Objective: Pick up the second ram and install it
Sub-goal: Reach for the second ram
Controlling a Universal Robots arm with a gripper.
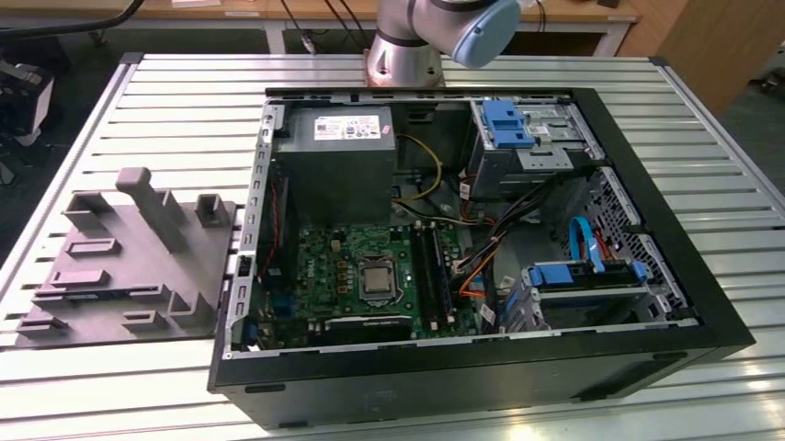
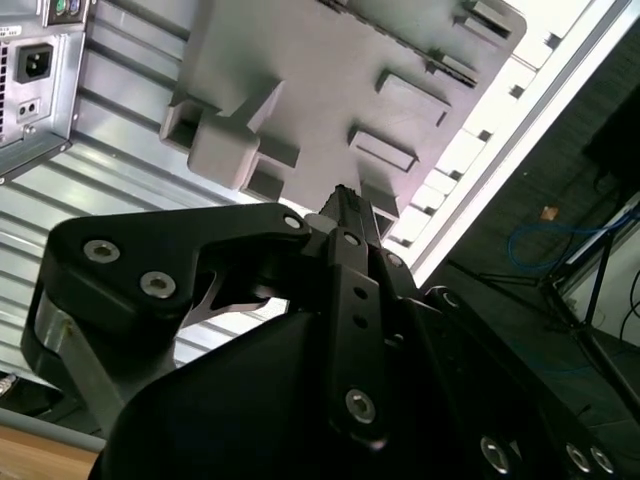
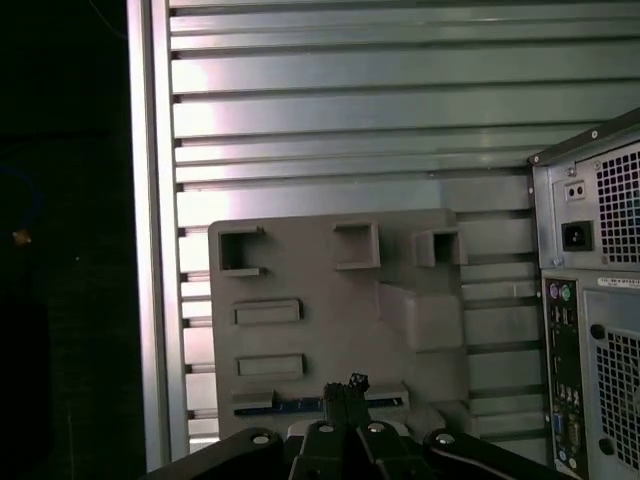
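1. In both wrist views the gripper [image 3: 345,388] [image 2: 345,200] is clenched. Its outer links spread wide and the two black fingertips [image 3: 334,390] come together at one point, with nothing caught between them.
2. The gripper hangs above the grey fixture tray [image 3: 320,280]. In the second wrist view the tray [image 2: 330,70] lies well beyond the tips, so they touch nothing.
3. In the first wrist view the second ram [image 3: 290,405] sits in a long narrow recess along one edge of the fixture tray. It appears as a thin dark blue-green strip, and its ends reach out on both sides of the closed fingertips, which stand in front of its middle.
4. The tray's other recesses and upright blocks hold no parts that can be made out.
5. In the exterior view the fixture tray [image 1: 123,266] rests on the slatted aluminium table [image 1: 184,92], just beside the open computer case [image 1: 491,367], on the exterior view's left.
6. Inside the case, the grey power supply [image 1: 334,156] sits at the far end and the green motherboard [image 1: 331,266] lies nearer the camera. The long black memory slots [image 1: 432,262] run along the motherboard's side towards the exterior view's right.
7. The robot arm [image 1: 424,37] rises from the table's far edge, beyond the case.
8. The wrist views also catch the case's rear panel [image 3: 590,300] [image 2: 30,70], with its power socket and ports, next to the tray.
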